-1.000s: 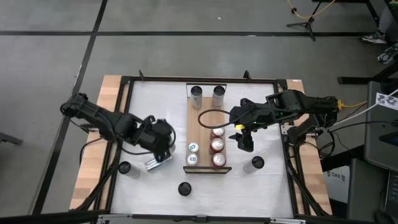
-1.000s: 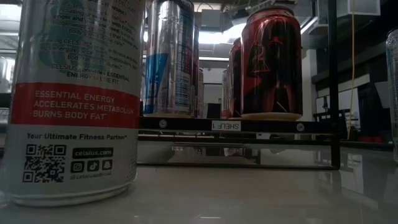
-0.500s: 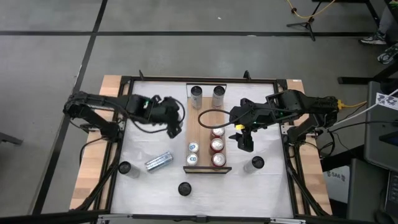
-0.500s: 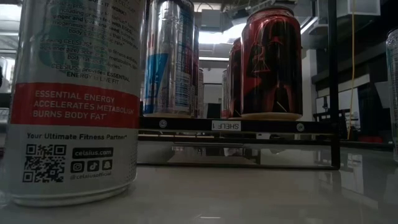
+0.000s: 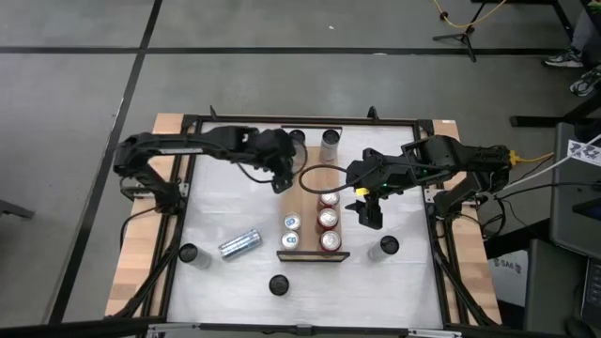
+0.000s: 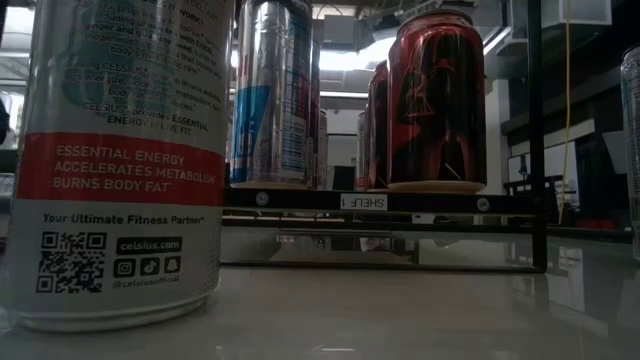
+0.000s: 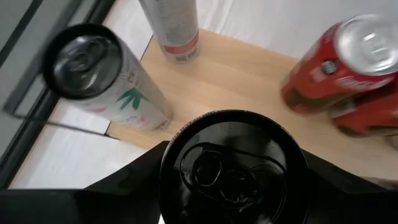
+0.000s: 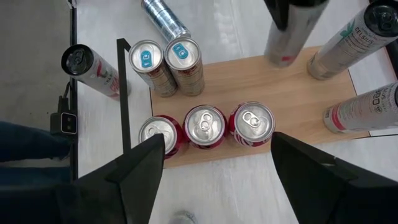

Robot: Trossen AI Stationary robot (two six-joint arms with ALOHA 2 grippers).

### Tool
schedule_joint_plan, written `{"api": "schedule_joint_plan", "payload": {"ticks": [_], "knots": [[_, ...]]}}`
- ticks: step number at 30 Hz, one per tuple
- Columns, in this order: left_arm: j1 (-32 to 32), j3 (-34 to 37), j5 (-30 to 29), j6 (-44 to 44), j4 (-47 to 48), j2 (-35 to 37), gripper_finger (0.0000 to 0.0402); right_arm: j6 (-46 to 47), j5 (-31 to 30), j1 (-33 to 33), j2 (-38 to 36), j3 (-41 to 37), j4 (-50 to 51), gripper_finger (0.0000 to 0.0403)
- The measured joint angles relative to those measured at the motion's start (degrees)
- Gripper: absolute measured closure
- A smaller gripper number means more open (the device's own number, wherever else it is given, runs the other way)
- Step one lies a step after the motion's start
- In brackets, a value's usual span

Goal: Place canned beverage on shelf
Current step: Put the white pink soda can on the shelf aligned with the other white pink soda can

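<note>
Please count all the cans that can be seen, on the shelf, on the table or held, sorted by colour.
Red cans: 3
Silver-and-blue cans: 3 (one lies on the table)
Tall pale slim cans: 6 (one is held in the left gripper)
Total: 12
</note>
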State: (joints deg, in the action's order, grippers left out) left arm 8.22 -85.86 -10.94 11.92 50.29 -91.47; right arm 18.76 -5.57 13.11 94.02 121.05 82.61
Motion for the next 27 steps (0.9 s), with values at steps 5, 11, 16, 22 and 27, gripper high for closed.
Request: {"api": "schedule_joint_plan", "payload": {"ticks": [5, 11, 16, 22, 27], "knots": [[1.54, 0.00, 2.36, -3.36, -2.37, -3.80, 0.0154, 0.00, 0.00, 0.00, 0.00, 0.00, 0.00, 0.0116], [3.18, 0.00, 4.74, -3.67, -5.03, -5.57, 0.0154, 0.00, -0.01, 0.00, 0.00, 0.00, -0.03, 0.0116], [4.26, 0.00, 4.61, -3.67, -5.06, -5.62, 0.0154, 0.00, -0.01, 0.01, 0.00, 0.00, -0.04, 0.0116], [4.53, 0.00, 4.70, -3.64, -5.03, -5.63, 0.0154, 0.00, 0.00, 0.01, 0.00, 0.00, -0.04, 0.0116], [4.53, 0.00, 4.68, -3.60, -4.99, -5.63, 0.0154, 0.00, -0.01, 0.01, 0.00, 0.00, -0.07, 0.0116]]}}
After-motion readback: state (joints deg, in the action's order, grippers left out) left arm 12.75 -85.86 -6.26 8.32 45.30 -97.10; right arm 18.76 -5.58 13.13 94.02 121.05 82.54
